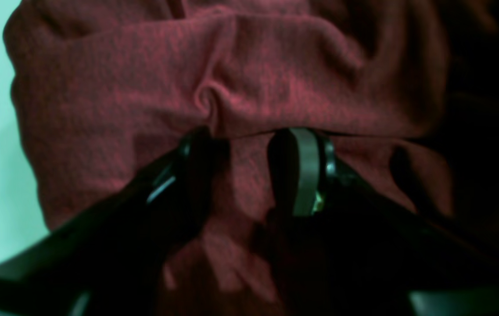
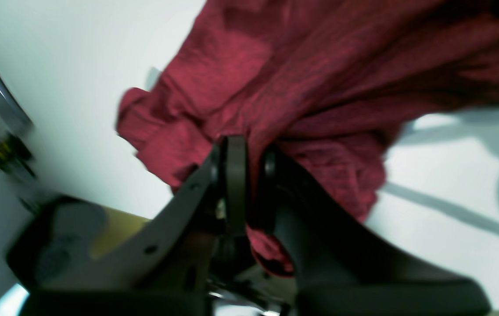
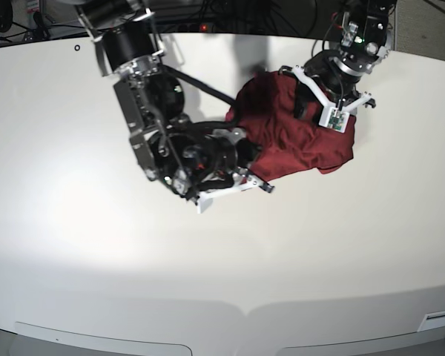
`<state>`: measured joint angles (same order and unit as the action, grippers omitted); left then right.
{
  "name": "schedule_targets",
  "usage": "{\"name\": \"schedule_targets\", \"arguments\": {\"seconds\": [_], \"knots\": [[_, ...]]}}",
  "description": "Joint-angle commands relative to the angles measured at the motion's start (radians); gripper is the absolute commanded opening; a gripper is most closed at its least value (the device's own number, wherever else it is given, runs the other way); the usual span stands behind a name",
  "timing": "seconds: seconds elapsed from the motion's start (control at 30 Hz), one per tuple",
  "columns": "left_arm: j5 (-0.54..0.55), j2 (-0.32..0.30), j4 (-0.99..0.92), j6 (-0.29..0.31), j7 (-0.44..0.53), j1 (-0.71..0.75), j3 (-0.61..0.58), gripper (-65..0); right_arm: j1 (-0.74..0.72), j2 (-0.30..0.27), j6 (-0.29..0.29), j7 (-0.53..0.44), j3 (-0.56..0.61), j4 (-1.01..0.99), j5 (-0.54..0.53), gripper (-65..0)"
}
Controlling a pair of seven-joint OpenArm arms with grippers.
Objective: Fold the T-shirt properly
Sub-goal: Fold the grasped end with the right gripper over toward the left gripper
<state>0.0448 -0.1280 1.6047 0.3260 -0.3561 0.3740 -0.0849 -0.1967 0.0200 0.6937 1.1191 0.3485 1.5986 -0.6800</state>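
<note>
The maroon T-shirt (image 3: 300, 137) lies bunched and wrinkled on the white table, toward the back right. My right gripper (image 3: 246, 159) is at the shirt's near-left edge. In the right wrist view it (image 2: 251, 151) is shut on a gathered fold of the T-shirt (image 2: 319, 79), which is lifted a little off the table. My left gripper (image 3: 309, 100) is at the shirt's far side. In the left wrist view its fingertips (image 1: 251, 140) stand apart against a fold of the T-shirt (image 1: 253, 79), with flat cloth between them.
The white table (image 3: 96, 245) stretches wide on the near side and the left. Cables and dark equipment (image 3: 230, 15) lie along the back edge. The right arm's body (image 3: 144, 111) stands left of the shirt.
</note>
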Motion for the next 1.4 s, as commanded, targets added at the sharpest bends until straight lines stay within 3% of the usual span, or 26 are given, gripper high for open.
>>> {"name": "schedule_targets", "arguments": {"seconds": [0.0,0.2,0.37,0.53,0.7,0.87,1.07,1.3,1.33,1.37], "knots": [[-0.019,-0.002,-0.019,0.012,-0.056,0.011,-0.002,-39.0,-0.025,0.029,0.004,0.004,0.0,0.018,-0.006,-65.0],[-0.019,-0.002,-0.068,0.053,-0.016,0.01,-0.016,-39.0,-0.032,0.135,0.004,-0.015,0.075,0.016,0.064,-65.0],[-0.019,-0.002,-0.069,0.052,0.006,0.003,-0.071,-39.0,-0.05,0.137,0.004,-0.04,0.185,0.015,0.076,-65.0],[-0.019,0.0,-0.069,0.052,0.089,0.002,-0.088,-39.0,-0.051,0.137,0.004,-0.064,0.291,0.015,0.069,-65.0],[-0.018,0.0,-0.07,0.039,0.096,-0.029,-0.088,-39.1,-0.052,0.137,0.004,-0.076,0.37,0.015,-0.066,-65.0],[-0.007,0.0,-0.07,0.026,0.096,-0.056,-0.088,-39.1,-0.052,0.137,0.004,-0.087,0.446,0.015,-0.077,-65.0],[0.015,0.0,-0.07,0.026,0.099,-0.058,-0.088,-39.0,-0.052,0.137,0.004,-0.088,0.488,0.015,-0.133,-65.0],[0.015,0.0,-0.069,0.026,0.174,-0.059,-0.088,-39.0,-0.058,0.137,0.004,-0.09,0.489,0.016,-0.169,-65.0],[0.015,0.0,-0.068,0.026,0.174,-0.059,-0.088,-39.0,-0.061,0.137,0.004,-0.09,0.489,0.016,-0.182,-62.8],[0.015,0.0,-0.065,0.026,0.172,-0.059,-0.087,-39.0,-0.067,0.137,0.004,-0.09,0.489,0.016,-0.203,-56.6]]}}
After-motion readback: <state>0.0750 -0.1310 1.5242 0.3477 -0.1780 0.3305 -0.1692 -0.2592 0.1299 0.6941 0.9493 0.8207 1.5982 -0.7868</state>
